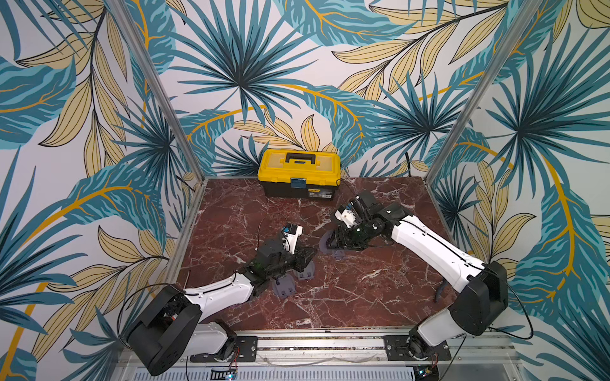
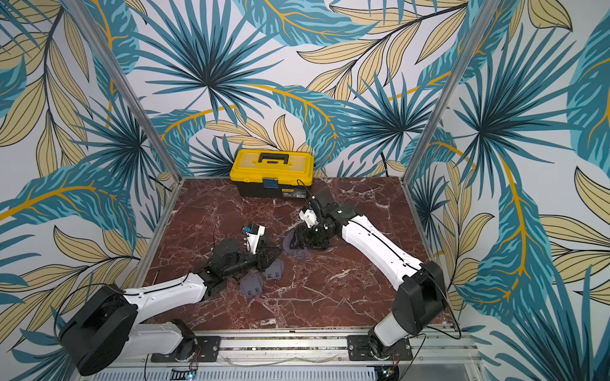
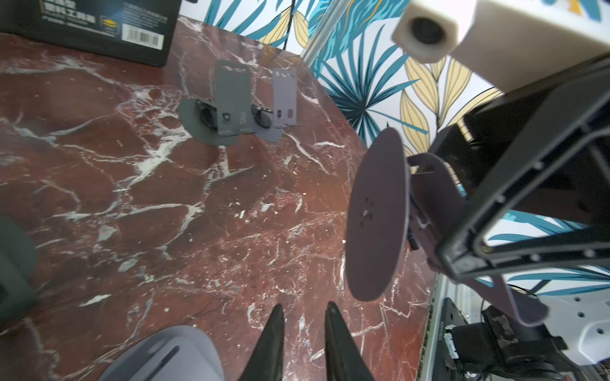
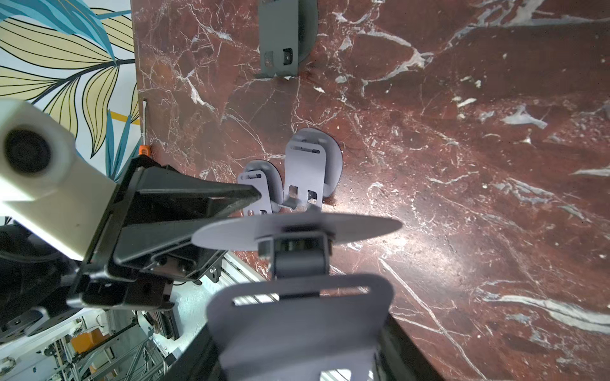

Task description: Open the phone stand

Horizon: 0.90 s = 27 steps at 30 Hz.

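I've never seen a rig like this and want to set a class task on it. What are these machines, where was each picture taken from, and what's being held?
Two white-and-black robot arms stand at the near edge of a marble-patterned table. Two pictures look down from overhead; the other two come from a camera on each arm's wrist. The right gripper, jaws partly open, holds a lilac phone stand by its back plate. The left gripper has its jaws slightly apart and empty, close to that stand's round base. Two more stands lie by the left arm; a yellow toolbox sits at the back.
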Motion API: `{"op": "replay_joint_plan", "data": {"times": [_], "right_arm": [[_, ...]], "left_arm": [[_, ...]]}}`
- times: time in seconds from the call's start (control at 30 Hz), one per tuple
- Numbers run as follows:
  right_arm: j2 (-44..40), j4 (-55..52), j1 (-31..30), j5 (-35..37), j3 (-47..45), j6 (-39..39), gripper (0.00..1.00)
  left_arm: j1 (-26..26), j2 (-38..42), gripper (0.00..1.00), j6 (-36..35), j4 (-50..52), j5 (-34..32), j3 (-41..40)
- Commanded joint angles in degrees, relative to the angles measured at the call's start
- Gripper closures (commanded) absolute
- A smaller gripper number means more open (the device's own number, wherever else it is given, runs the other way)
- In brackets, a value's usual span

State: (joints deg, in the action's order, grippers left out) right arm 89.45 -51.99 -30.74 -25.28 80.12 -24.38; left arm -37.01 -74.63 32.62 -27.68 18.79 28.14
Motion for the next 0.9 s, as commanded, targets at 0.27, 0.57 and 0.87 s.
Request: {"op": "replay_joint_plan", "data": {"times": [0.27, 0.57, 0.87], "right_arm": [[-0.9, -1.6, 0.0, 0.2, -0.1, -0.2, 0.66], [-0.5, -3.2, 0.0, 1.5, 2.0, 0.7, 0.66], [0.8, -3.7, 0.0, 1.2, 4.4, 0.7, 0.66]], "left_arm": [[-2.6, -1.6, 0.6, -1.1, 1.5, 0.2, 4.5], [-2.6, 1.9, 0.55, -0.2, 2.2, -1.3, 1.7], [-2.7, 5.3, 0.52, -0.2, 3.2, 0.6, 0.6]]}}
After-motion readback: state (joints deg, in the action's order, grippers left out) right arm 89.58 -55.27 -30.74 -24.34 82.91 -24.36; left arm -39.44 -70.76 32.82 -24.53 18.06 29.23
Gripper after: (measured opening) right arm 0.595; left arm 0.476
